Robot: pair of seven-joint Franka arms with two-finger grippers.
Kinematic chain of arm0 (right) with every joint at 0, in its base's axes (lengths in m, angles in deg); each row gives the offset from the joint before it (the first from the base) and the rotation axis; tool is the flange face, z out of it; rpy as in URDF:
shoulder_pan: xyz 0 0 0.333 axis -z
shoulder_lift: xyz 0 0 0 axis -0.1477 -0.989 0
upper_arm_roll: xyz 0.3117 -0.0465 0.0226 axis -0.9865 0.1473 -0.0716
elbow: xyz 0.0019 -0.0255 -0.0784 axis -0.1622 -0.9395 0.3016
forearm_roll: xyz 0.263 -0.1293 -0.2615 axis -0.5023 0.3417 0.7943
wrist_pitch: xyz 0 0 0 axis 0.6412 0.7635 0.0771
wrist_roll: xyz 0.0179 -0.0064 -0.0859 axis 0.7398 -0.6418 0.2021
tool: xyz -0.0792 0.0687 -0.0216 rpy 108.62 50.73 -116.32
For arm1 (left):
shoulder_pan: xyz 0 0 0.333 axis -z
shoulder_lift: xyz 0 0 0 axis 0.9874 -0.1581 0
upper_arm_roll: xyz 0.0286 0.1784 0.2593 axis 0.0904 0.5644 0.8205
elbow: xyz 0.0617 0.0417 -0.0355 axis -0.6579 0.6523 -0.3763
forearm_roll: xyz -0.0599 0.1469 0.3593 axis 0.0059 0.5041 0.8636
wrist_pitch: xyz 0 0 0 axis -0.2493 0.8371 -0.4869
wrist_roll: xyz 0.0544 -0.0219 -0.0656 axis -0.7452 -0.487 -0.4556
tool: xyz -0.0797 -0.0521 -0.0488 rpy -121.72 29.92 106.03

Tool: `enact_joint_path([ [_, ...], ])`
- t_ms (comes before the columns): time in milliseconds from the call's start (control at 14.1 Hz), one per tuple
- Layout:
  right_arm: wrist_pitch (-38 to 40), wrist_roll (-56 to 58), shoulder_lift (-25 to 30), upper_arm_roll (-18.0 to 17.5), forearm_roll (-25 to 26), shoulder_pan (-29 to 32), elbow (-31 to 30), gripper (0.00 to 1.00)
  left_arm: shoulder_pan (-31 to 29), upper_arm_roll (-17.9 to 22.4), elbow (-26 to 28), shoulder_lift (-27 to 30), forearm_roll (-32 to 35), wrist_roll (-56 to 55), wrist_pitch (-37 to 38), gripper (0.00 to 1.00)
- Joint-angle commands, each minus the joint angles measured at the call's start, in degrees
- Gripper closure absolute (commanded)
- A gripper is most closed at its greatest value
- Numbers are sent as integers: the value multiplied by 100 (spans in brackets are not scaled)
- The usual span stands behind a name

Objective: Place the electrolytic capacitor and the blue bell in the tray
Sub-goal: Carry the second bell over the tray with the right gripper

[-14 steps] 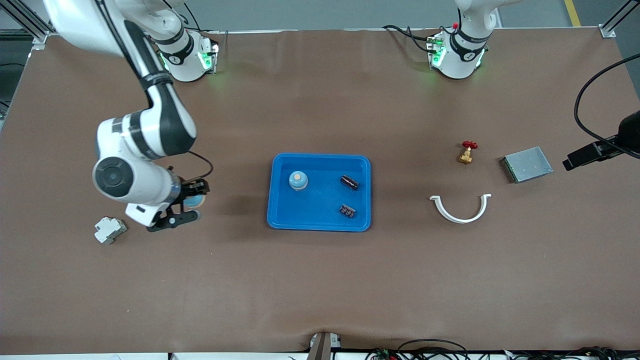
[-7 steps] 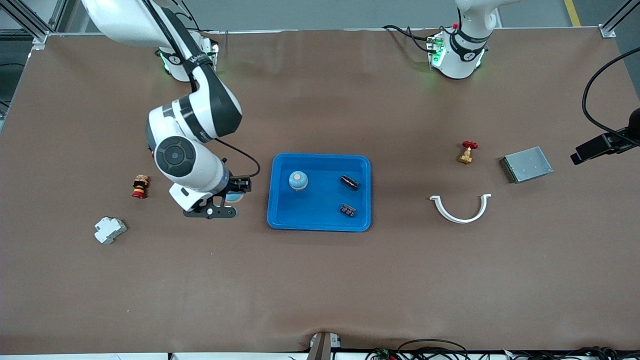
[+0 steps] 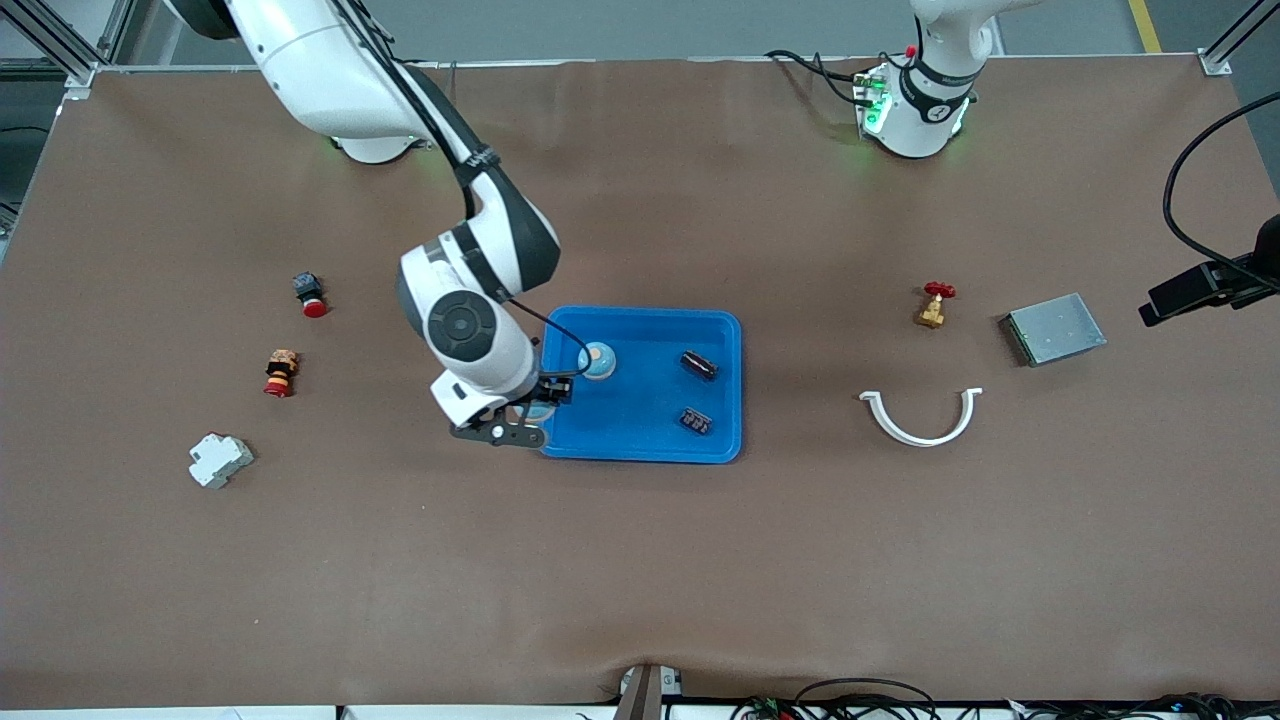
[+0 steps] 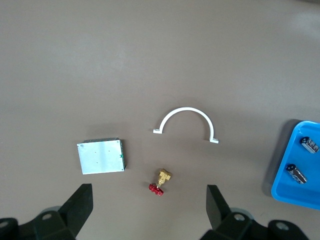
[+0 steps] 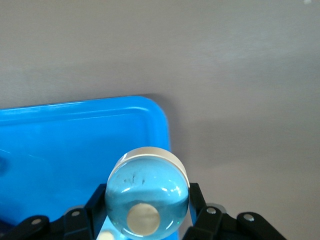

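1. Brown table [image 3: 640,560] fills the front view, with a grey floor strip above it.
2. Right gripper [image 5: 147,212] clamps a blue bell [image 5: 146,192] over the tray [image 3: 640,448] corner.
3. Left gripper [image 4: 150,210] waits with fingers spread, high over the gate valve [image 4: 160,182].
4. Two capacitors [image 3: 698,364] and another bell [image 3: 597,360] lie in the tray.

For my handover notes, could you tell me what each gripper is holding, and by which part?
The right gripper holds a blue bell by its dome sides, over the tray corner. The left gripper holds nothing.
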Motion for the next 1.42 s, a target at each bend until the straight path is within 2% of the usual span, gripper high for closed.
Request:
enact_joint_path([
  [0, -241, -222, -349, 57, -45, -195, 266, 99, 247, 184, 91, 209, 115, 156, 103, 0],
  [213, -330, -329, -508, 66, -19, -354, 284, 99, 1239, 1211, 354, 428, 124, 330, 164, 0],
  [355, -365, -337, -595, 66, -28, -363, 319, 99, 1522, 1546, 600, 595, 98, 760, 156, 0],
  [569, -462, -337, -710, 66, -28, -450, 354, 99, 1672, 1618, 671, 665, 115, 797, 138, 0],
  [782, -471, -337, -798, 57, -28, -460, 398, 99, 1664, 1618, 978, 832, 106, 797, -107, 0],
  [1137, -620, -294, -956, 57, -37, -469, 460, 99, 1725, 1478, 918, 850, 141, 718, -126, 0],
  [1350, -629, -276, -1026, 57, -37, -469, 468, 98, 1673, 1433, 944, 1087, 19, 779, -91, 0],
])
